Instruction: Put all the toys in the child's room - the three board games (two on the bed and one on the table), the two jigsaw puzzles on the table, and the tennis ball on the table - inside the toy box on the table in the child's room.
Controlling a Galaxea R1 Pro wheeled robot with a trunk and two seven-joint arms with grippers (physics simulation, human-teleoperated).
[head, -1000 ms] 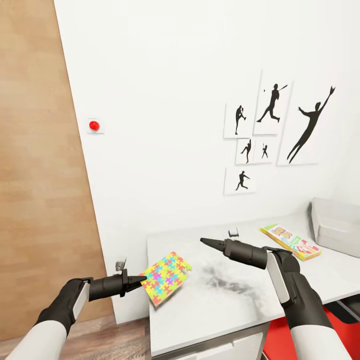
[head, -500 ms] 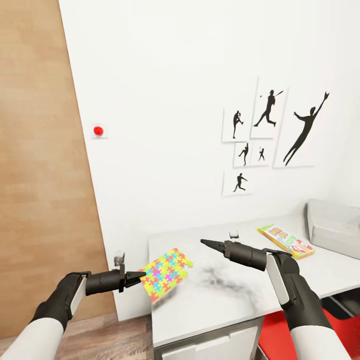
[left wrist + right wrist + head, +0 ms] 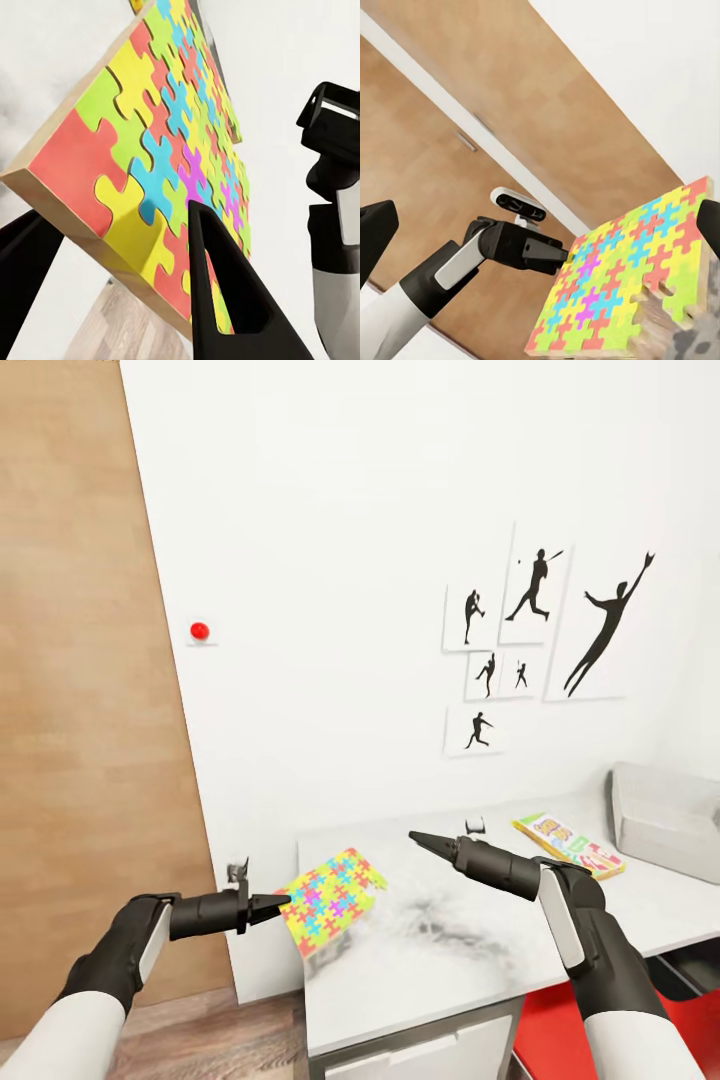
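Note:
A bright jigsaw puzzle [image 3: 329, 898] hangs tilted over the left end of the pale grey table [image 3: 450, 960], casting a shadow beneath it. My left gripper [image 3: 278, 905] is shut on its near edge; in the left wrist view one finger [image 3: 221, 300] lies across the puzzle [image 3: 161, 161]. My right gripper [image 3: 425, 841] hovers over the table to the puzzle's right, open and holding nothing; its view looks at the puzzle [image 3: 634, 292] and the left gripper [image 3: 556, 255]. A multicoloured board game [image 3: 568, 844] lies flat further right. The grey toy box [image 3: 668, 822] stands at the far right.
A wooden door panel [image 3: 90, 740] stands at the left beside a white wall with a red button [image 3: 200, 630] and silhouette pictures [image 3: 540, 630]. A small dark object [image 3: 475, 825] sits on the table by the wall. White drawers [image 3: 440, 1055] and something red [image 3: 560, 1040] lie below.
The whole view has shifted slightly. My left gripper keeps hold of the puzzle, which now sits a little higher over the table's end. The right arm holds about the same pose.

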